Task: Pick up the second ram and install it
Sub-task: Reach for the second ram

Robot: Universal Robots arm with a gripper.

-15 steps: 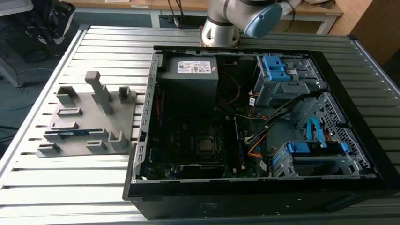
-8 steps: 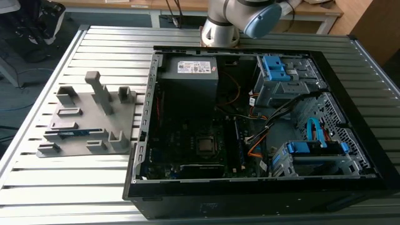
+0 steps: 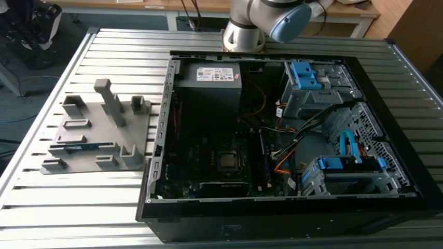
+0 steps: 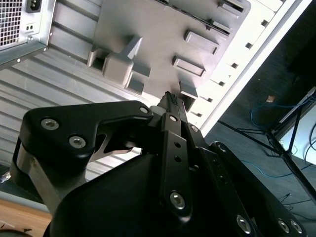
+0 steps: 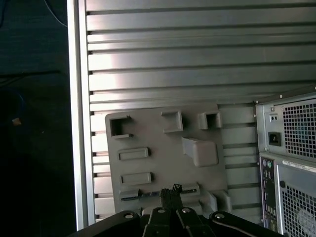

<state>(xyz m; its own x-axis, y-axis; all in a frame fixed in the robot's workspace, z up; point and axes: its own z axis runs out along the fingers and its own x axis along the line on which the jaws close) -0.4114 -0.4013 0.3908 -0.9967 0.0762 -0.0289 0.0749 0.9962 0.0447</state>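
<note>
The second ram [image 3: 83, 148], a thin dark stick with a blue-and-white label, stands on its long edge in the grey fixture [image 3: 97, 129] on the exterior view's left, near the fixture's front edge. My gripper [image 4: 168, 96] shows in both wrist views as black linkages narrowing to fingertips [image 5: 170, 190] that meet with nothing between them. It hangs well above the fixture [image 5: 163, 153], apart from it. In the exterior view the arm [image 3: 263, 21] stands at the table's far edge, behind the computer case.
An open computer case [image 3: 159, 155] lies on the slatted metal table [image 3: 69, 218], its motherboard and processor socket [image 3: 226, 162] exposed, with cables and blue drive brackets [image 3: 304, 78] on the exterior view's right. The fixture carries upright posts [image 3: 111, 101]. The case's rear panel [image 5: 291, 163] stands beside the fixture.
</note>
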